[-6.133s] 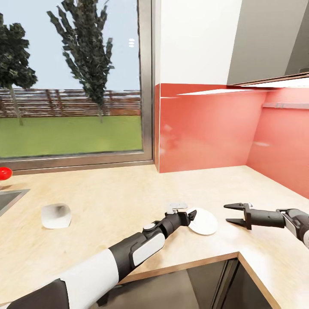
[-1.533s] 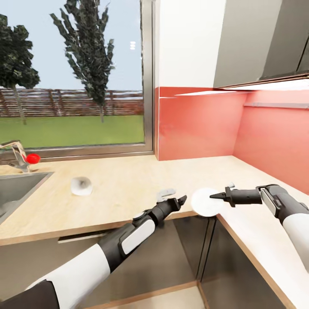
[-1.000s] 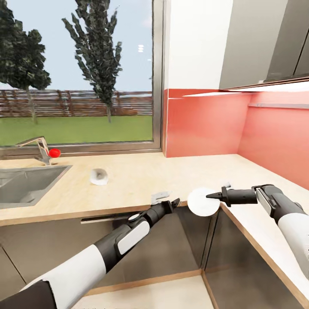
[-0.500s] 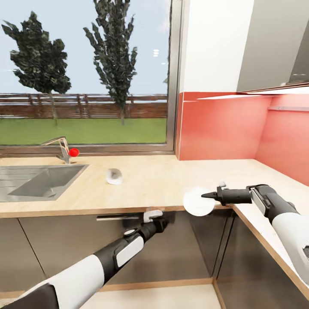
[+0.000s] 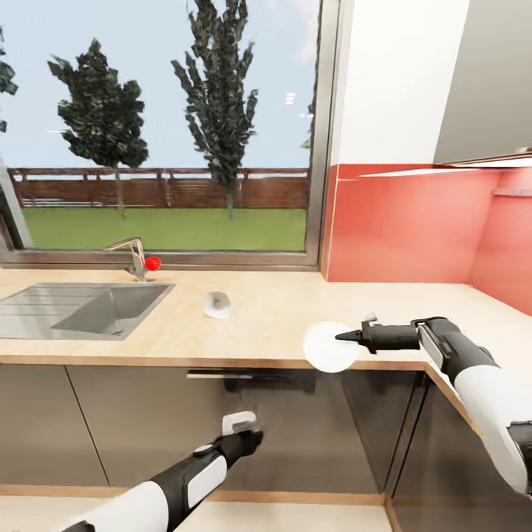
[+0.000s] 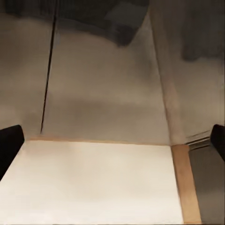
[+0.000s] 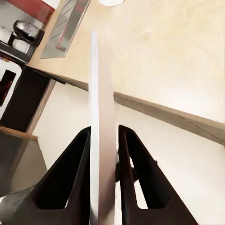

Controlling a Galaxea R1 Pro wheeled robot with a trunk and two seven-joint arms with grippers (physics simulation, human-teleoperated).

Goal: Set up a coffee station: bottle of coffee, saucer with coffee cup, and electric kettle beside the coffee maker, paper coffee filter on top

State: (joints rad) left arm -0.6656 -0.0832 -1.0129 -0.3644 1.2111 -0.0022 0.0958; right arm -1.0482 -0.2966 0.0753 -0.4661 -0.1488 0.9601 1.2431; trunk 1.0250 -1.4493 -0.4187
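My right gripper (image 5: 341, 337) is shut on the rim of the saucer (image 5: 325, 347), a flat round white plate held on edge in front of the kitchen countertop (image 5: 266, 329) at its inner corner. In the right wrist view the saucer (image 7: 101, 117) stands edge-on between the two black fingers (image 7: 77, 164). A small white cup-sized thing (image 5: 217, 304) lies on the worktop right of the sink; I cannot tell whether it is the coffee cup or the paper filter. My left gripper (image 5: 244, 436) hangs low before the cabinet fronts, open and empty, fingertips (image 6: 9, 145) far apart.
A steel sink (image 5: 89, 310) with a tap and red knob (image 5: 152, 262) is set in the worktop at the left. A red backsplash (image 5: 406, 229) walls the corner. Dark grey cabinet fronts (image 5: 148, 414) run below. A dark appliance (image 7: 26, 33) stands on a far unit.
The camera has pulled back and swung left, bringing the sink into view. The saucer passed from the left gripper to the right. My left arm has dropped below the counter edge.
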